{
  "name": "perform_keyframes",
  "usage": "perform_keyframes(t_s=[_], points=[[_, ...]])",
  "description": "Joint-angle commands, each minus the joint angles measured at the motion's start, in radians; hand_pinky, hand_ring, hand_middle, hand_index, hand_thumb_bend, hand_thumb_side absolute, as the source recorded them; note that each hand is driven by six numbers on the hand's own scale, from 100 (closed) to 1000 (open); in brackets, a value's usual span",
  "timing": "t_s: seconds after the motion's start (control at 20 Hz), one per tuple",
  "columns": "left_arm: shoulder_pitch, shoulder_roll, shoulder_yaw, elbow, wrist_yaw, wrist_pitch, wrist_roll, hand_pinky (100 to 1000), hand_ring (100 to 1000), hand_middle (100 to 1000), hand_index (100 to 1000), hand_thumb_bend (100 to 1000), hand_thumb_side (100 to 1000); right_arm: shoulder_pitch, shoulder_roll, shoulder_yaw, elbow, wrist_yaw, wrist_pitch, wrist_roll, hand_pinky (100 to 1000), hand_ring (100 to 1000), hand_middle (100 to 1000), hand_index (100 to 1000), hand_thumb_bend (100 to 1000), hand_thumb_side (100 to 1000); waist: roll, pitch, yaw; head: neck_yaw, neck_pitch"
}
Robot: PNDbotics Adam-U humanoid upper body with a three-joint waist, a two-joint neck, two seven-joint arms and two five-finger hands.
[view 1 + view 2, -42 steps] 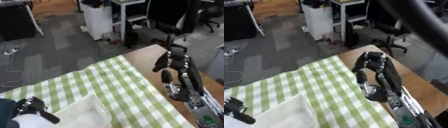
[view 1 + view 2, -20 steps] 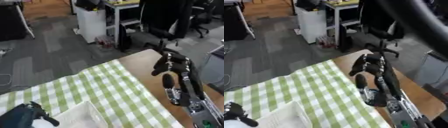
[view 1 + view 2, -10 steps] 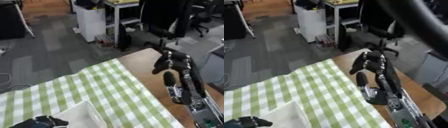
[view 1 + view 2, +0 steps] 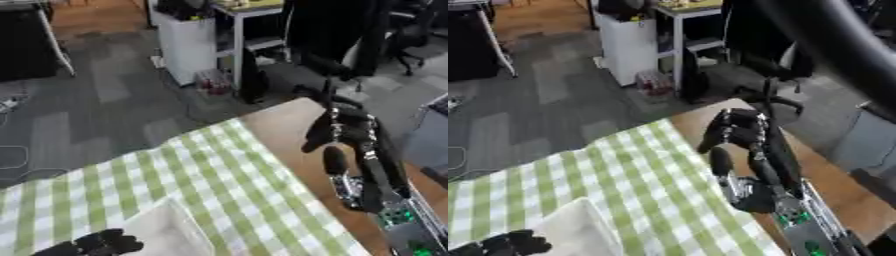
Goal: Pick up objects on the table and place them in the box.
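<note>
A pale box (image 4: 164, 231) sits on the green-and-white checked cloth (image 4: 201, 170), low in the left eye view, and only its top corner shows. My left hand (image 4: 94, 244) is a dark shape at the bottom edge, just left of the box. The hand is open and holds nothing. My right hand (image 4: 741, 131) stands upright over the bare wooden strip (image 4: 284, 120) at the table's right side. It is mostly closed with fingers curled toward the thumb and holds nothing. No loose objects show on the cloth.
The table's far corner ends just beyond my right hand, with grey carpet (image 4: 114, 90) below. A white cabinet (image 4: 197, 50) and black office chairs (image 4: 337, 35) stand on the floor behind.
My left hand has sunk to the bottom edge beside the box. The view has shifted a little, and my right hand stays upright in about the same place.
</note>
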Motion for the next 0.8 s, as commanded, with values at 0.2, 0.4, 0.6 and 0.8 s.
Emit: perform_keyframes(t_s=[0.2,0.4,0.6,0.8], points=[[-0.026,0.053,0.054,-0.012,0.128,-0.002,-0.142,1000,1000,1000,1000,793,1000,0.006,-0.013,0.001,-0.013,0.011,0.005,0.001,286,426,446,496,100,993,-0.007,-0.016,0.009,-0.011,-0.013],[-0.036,0.081,0.084,-0.034,0.212,-0.002,-0.197,1000,1000,1000,1000,769,1000,0.013,-0.015,0.001,-0.013,0.016,0.008,-0.001,286,428,446,495,100,993,-0.006,-0.02,0.015,-0.015,-0.016],[-0.033,0.129,0.119,-0.103,0.3,-0.002,-0.214,1000,1000,1000,1000,714,1000,0.031,-0.017,0.0,-0.013,0.026,0.013,-0.003,285,428,446,495,100,995,-0.004,-0.028,0.034,-0.007,-0.005],[-0.005,0.205,0.165,-0.216,0.349,-0.002,-0.19,1000,1000,1000,1000,584,1000,0.063,-0.017,-0.005,-0.013,0.05,0.027,-0.012,284,428,446,495,100,995,-0.006,-0.037,0.066,-0.005,-0.005]])
